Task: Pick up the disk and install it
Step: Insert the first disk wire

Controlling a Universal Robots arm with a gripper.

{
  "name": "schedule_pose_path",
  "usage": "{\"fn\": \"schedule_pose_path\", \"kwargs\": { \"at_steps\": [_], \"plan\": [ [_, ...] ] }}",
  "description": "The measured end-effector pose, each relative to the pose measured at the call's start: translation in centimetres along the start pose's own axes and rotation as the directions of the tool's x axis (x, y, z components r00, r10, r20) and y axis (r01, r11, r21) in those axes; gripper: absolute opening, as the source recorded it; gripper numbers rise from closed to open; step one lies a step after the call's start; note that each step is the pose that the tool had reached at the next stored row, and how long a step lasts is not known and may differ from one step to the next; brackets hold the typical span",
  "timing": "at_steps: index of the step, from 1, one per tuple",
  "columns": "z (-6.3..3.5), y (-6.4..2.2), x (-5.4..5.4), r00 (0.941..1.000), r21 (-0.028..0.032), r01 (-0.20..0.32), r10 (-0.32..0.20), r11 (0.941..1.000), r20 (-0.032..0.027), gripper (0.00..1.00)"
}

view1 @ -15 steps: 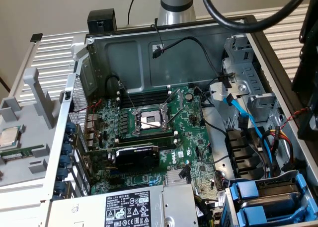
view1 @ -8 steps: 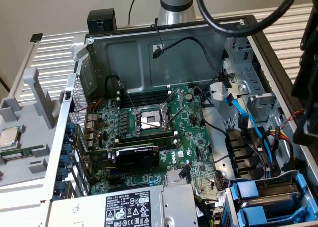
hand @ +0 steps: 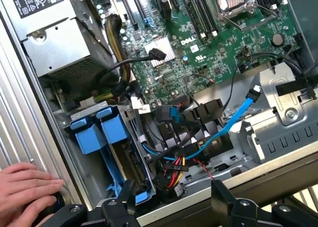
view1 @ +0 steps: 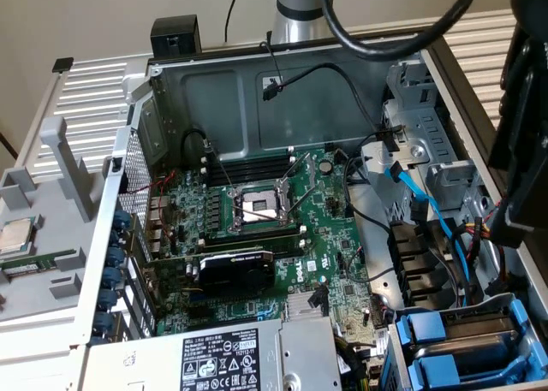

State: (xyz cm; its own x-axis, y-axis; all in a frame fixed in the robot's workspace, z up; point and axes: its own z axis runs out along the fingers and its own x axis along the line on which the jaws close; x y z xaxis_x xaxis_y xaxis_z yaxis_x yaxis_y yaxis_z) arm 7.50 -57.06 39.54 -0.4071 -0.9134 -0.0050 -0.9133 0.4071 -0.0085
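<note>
Two bright blue plastic carriers [hand: 99, 132] stand side by side in the drive cage [view1: 462, 348] at the case's corner, beside the power supply. I cannot tell which one holds the disk, as the metal bodies and labels are hidden. My gripper [hand: 174, 202] hovers over the case rim just beside that cage. Its black fingers [hand: 124, 199] are spread wide apart, open, with nothing between them. In the exterior view the gripper [view1: 514, 211] hangs as a dark mass at the right edge, above the cage area.
A person's hand [hand: 25, 189] rests on the ribbed surface outside the case wall. Blue data cables [hand: 233, 122] and loose wires cross the bay beside the cage. The motherboard [view1: 265, 228], power supply [view1: 223, 357] and a small CPU chip [view1: 17, 234] on the grey tray are in view.
</note>
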Motion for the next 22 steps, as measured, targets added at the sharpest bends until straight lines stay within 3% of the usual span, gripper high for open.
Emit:
{"fn": "schedule_pose_path", "kwargs": {
  "at_steps": [4, 9, 22],
  "plan": [
    [0.43, 0.81, -0.2, 1.0, 0.0127, 0.0, 0.0, 0.9999, 0.0049, 0.71],
    [1.02, 1.0, -0.1, 0.9999, 0.028, 0.0, 0.0, 0.9996, 0.0104, 0.71],
    [3.37, 1.03, -0.1, 0.9999, 0.0312, -0.009, 0.009, 0.9995, 0.0118, 0.71]
  ]
}}
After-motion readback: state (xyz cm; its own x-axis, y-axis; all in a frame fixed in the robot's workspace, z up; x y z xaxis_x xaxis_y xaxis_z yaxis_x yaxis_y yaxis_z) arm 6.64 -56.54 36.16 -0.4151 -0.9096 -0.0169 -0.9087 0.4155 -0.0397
